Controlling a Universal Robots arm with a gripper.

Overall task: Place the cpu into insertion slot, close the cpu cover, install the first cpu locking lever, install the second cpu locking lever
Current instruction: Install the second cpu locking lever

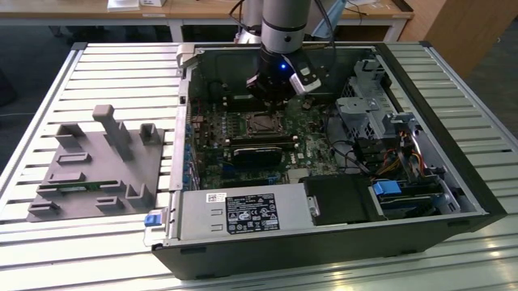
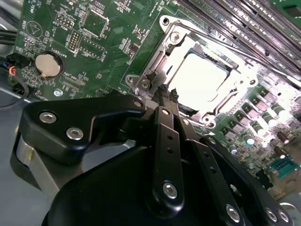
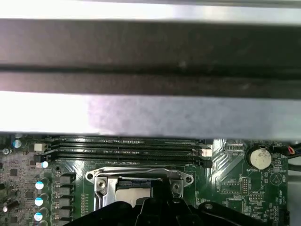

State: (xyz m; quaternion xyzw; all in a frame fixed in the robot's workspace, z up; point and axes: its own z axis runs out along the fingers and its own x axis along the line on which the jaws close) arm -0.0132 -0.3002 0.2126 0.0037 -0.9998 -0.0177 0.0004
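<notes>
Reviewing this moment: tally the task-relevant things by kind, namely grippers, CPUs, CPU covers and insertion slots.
Gripper: 1
Cpu, seated in the slot: 1
Cpu cover, down around the chip: 1
Insertion slot: 1
Total: 4
</notes>
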